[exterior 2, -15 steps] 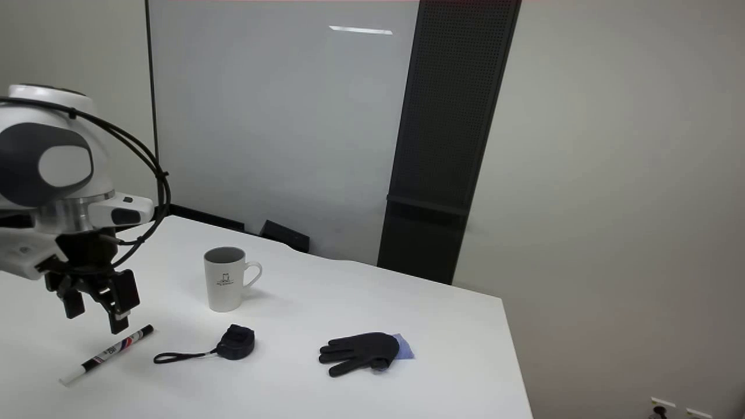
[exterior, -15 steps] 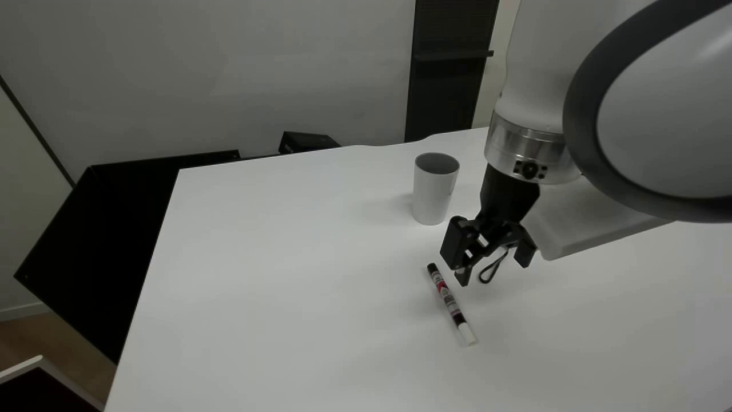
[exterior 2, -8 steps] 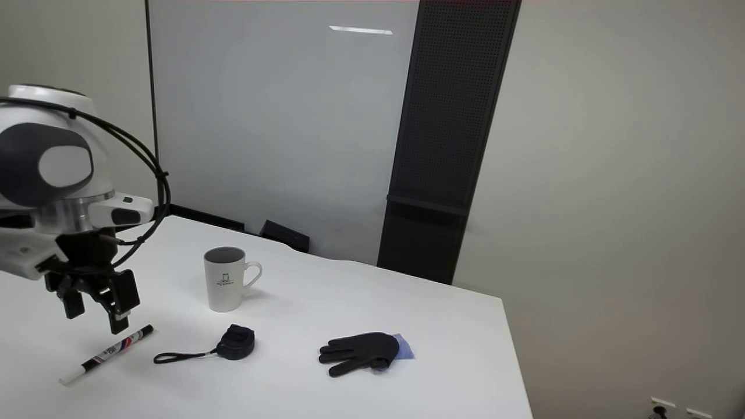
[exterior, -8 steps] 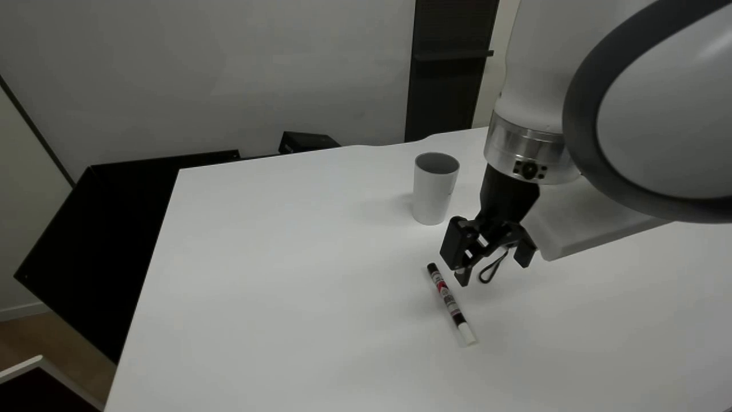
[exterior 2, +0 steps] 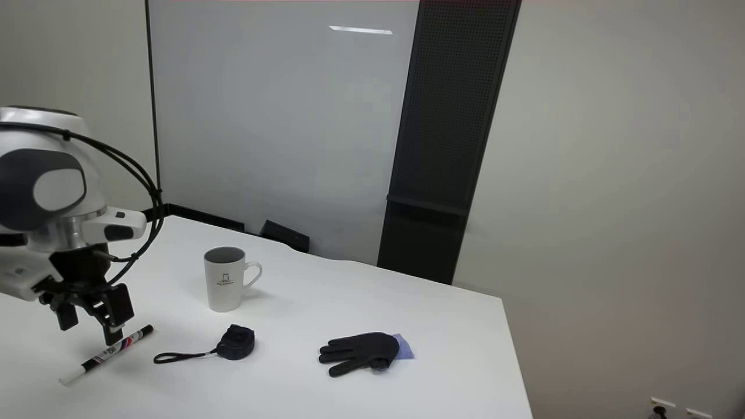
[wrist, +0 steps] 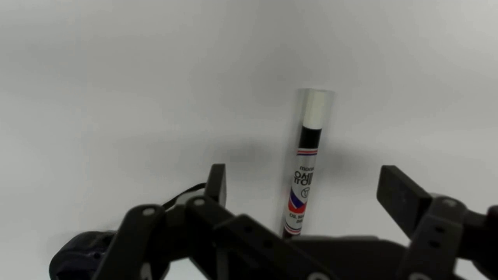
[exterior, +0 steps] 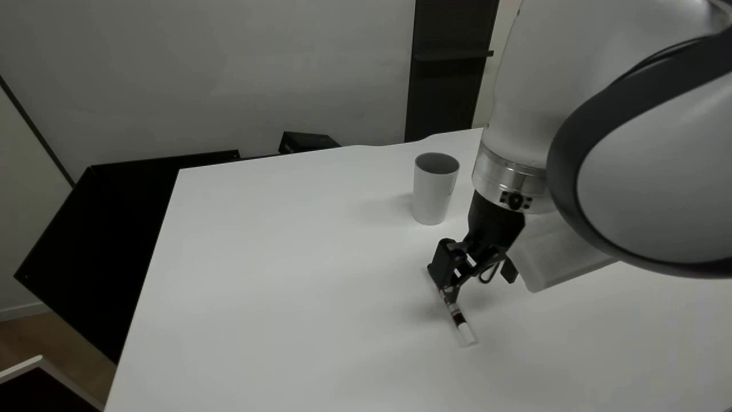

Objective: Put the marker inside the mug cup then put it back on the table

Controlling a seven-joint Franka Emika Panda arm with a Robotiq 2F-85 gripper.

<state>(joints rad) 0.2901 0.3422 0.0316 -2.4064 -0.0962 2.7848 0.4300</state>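
Note:
The marker (exterior: 459, 318) lies flat on the white table (exterior: 274, 286); it has a white body, black bands and a red and blue mark. It also shows in an exterior view (exterior 2: 107, 352) and the wrist view (wrist: 305, 175). My gripper (wrist: 304, 184) is open and empty, low over the marker, which lies below the two spread fingers without visible contact. The gripper hides the marker's far end in an exterior view (exterior: 480, 284). The mug cup (exterior: 433, 191) stands upright behind the gripper; its handle and small print show in an exterior view (exterior 2: 224, 285). It is out of the wrist view.
A black tape measure (exterior 2: 236, 342) with a cord loop lies beside the marker, and shows at the lower left of the wrist view (wrist: 83, 254). A black glove (exterior 2: 361, 352) with a blue patch lies further right. Black furniture (exterior: 108, 240) stands past the table's edge.
My gripper has moved down and slightly left in both exterior views, toward the marker, staying open. The marker, mug cup and other objects have not moved.

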